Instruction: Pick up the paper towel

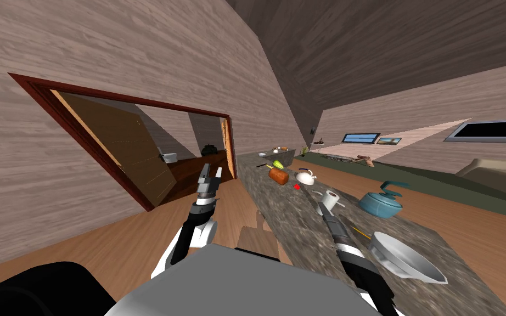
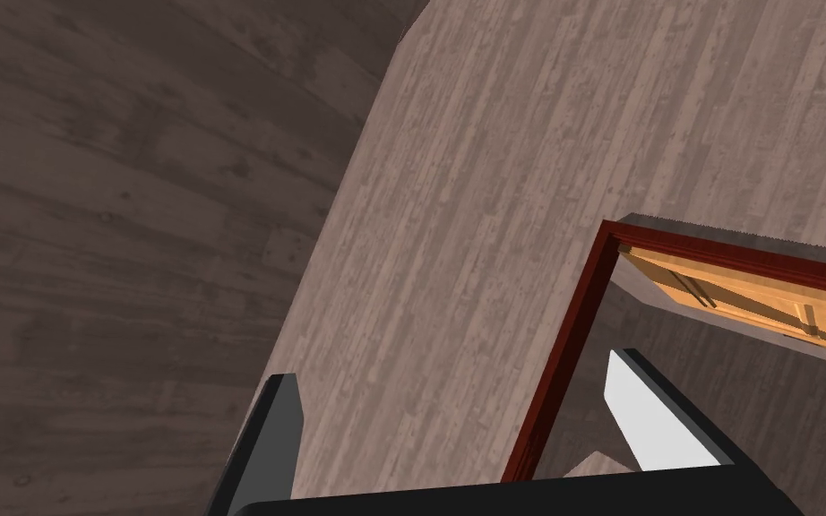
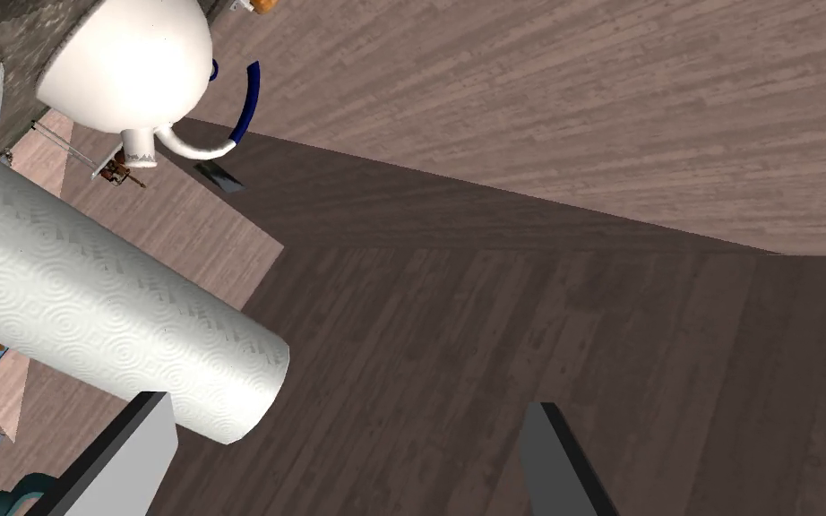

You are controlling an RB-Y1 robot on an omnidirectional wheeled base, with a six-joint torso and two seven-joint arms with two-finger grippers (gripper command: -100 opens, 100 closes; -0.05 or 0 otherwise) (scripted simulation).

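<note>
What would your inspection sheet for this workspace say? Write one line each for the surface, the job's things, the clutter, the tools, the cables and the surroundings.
Surface: long speckled grey counter, crowded along its length.
Job's things: white paper towel roll standing on the counter; in the right wrist view it lies close to one finger, not centred in the gap.
Clutter: white teapot, teal kettle, grey bowl, brown loaf, all on the counter.
Tools: right tool open, at the roll, not gripping it; left tool open, raised off the counter towards the doorway.
Cables: nothing seen.
Surroundings: wood-panelled walls, wooden floor, an open doorway with a dark red frame.
</note>
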